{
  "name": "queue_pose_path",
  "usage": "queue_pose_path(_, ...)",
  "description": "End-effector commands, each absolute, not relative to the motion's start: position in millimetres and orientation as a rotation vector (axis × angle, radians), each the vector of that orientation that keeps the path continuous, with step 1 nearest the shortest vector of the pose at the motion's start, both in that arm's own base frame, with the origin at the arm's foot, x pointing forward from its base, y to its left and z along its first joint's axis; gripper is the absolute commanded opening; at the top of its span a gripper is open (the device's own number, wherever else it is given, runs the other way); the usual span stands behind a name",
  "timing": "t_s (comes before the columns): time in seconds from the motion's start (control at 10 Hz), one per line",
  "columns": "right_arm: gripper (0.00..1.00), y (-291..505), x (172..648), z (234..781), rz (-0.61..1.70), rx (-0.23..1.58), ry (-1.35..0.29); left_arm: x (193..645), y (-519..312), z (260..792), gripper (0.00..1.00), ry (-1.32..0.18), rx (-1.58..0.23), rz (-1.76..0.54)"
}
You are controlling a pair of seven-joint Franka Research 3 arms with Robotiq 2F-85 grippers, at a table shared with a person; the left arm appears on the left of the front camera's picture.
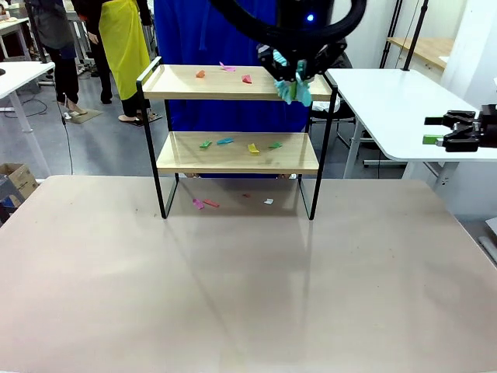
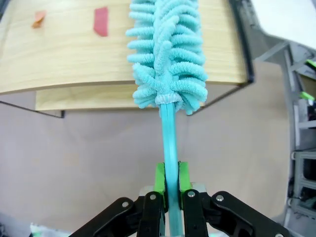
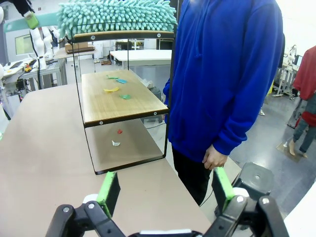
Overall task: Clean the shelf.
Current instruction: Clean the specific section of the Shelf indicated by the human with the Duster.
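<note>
The table (image 1: pixel 233 280) carries the shelf (image 1: pixel 237 159) at the middle of its far edge, with a person (image 3: pixel 222 74) in blue just behind it. The shelf looks light and stiff on thin legs. A hard sweep could probably slide or tip it, so a steadying hold belongs on a frame upright. The left gripper (image 2: pixel 171 177) is clenched on the thin handle of the duster (image 2: pixel 168 54), whose soft head lies over the top board's right end. The right gripper (image 3: pixel 166 188) stands released near the table's right edge. Featherlight paper scraps (image 1: pixel 253 148) litter both boards. No writing is readable.
</note>
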State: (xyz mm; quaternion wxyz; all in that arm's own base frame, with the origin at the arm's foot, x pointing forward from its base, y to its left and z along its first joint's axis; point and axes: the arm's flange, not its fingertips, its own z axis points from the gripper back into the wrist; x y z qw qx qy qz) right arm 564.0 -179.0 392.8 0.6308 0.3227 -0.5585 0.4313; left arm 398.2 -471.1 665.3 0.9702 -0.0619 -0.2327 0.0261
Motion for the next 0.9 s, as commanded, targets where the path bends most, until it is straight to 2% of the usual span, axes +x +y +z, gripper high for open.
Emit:
queue_pose_path(0.0, 1.00, -177, 565, 396, 0.993, 0.738, -1.282, 396, -429, 659, 0.13, -0.447, -0.075, 0.067)
queue_pose_path(0.4, 1.00, -177, 565, 396, 0.993, 0.738, -1.282, 411, -353, 655, 0.13, -0.422, -0.004, 0.102)
queue_pose_path(0.8, 1.00, -177, 565, 396, 0.993, 0.738, -1.282, 406, -305, 650, 0.13, -0.543, 0.381, 0.071)
